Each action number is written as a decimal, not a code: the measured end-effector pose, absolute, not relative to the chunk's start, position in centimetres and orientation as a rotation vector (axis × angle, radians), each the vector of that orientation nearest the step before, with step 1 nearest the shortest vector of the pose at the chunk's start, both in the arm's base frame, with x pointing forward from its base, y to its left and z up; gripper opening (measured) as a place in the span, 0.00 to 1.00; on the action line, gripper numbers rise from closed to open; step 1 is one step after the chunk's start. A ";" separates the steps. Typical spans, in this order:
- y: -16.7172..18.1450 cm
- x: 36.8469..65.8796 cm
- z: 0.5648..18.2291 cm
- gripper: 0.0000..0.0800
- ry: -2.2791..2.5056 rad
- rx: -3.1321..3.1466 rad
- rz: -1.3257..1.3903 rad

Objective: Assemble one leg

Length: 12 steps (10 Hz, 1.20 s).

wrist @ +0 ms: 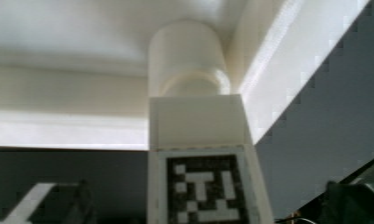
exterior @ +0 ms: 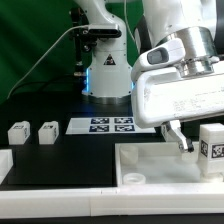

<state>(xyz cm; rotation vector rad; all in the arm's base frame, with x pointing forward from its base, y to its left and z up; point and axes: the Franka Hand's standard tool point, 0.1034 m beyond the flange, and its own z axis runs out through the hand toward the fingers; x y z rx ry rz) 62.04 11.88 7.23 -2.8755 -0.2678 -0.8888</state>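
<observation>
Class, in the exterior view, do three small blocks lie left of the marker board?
No, only two blocks lie there, beside the marker board.

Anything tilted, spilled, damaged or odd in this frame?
Nothing stands out. The small white tagged plastic leg stands upright near the gripper; two similar white blocks lie on their sides beside the flat marker board.

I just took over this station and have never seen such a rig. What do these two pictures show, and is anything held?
This is one robot arm with a two-finger gripper. The exterior view comes from a camera off the arm; the wrist view looks out between the fingers. On the dark table lie a white tray, the marker board and two small white blocks. The tagged leg stands upright beside the gripper. The fingers are spread wide, so nothing seems held.
</observation>
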 end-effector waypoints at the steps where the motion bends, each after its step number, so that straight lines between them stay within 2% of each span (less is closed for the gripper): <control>1: 11.9 62.0 7.2 0.81 -0.268 -2.876 -0.888; 5: 11.9 62.0 7.1 0.81 -0.268 -2.877 -0.884; 6: 11.8 61.6 7.0 0.81 -0.278 -2.899 -0.796; 7: 11.6 61.5 7.7 0.81 -0.283 -2.913 -0.748; 11: 12.8 60.6 8.6 0.81 -0.330 -2.969 -0.111; 12: 13.0 61.1 8.9 0.81 -0.337 -2.962 -0.029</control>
